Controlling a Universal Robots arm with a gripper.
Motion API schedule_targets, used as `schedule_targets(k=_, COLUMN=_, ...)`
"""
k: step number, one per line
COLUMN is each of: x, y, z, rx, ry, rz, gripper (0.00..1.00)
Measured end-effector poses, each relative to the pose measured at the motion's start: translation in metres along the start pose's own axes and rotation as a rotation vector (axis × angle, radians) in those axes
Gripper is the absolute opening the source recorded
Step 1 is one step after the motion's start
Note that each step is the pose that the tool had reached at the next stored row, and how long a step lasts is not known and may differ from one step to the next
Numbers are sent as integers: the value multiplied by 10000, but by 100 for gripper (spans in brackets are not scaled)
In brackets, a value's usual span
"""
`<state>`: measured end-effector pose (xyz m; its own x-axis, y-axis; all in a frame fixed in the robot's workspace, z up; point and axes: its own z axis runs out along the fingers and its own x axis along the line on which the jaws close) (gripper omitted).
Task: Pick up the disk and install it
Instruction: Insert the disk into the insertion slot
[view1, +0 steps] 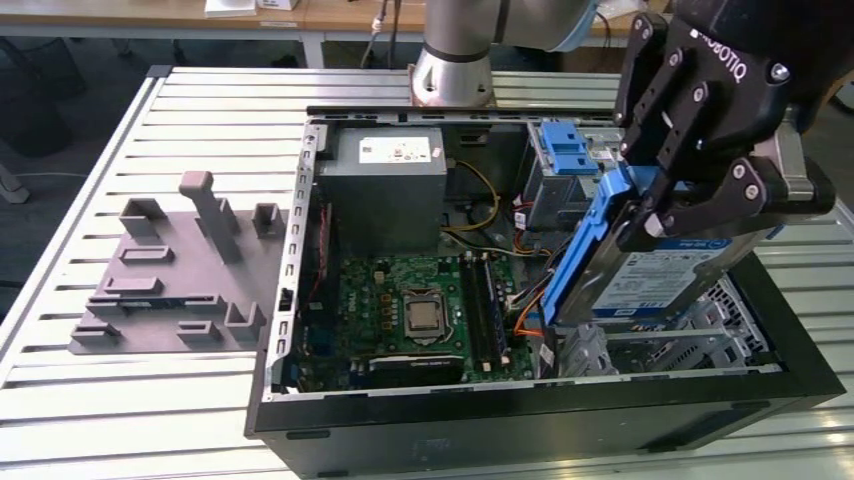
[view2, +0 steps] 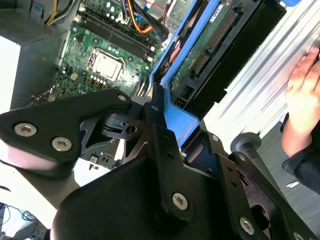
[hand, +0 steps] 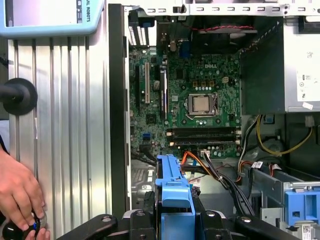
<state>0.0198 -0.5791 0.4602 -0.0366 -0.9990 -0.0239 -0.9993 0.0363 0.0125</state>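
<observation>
The disk (view1: 661, 285), a silver-grey hard drive with a blue-and-white label and blue side rails, hangs tilted on edge over the open computer case (view1: 534, 405) at the exterior view's right. My black gripper (view1: 681, 210) is shut on its upper end. In the second wrist view the disk (view2: 210, 45) shows its green circuit-board underside, with the gripper (view2: 160, 115) clamped on its blue rail. The first wrist view looks down along the disk's blue rail (hand: 174, 185) into the case, near the case's front corner.
Inside the case lie the green motherboard (view1: 414, 310), a grey power-supply box (view1: 384, 190) and a metal cage with a blue latch (view1: 567, 155). A grey fixture (view1: 174, 270) sits on the slatted table at the exterior view's left. A person's hand (hand: 17, 192) rests beside the case.
</observation>
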Motion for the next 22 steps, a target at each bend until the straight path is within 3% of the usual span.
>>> schedule_targets(k=13, x=-34, y=-251, z=68, rx=3, ry=0, rz=138, gripper=37)
schedule_targets(k=22, x=-45, y=-380, z=86, rx=3, ry=-1, rz=138, gripper=37)
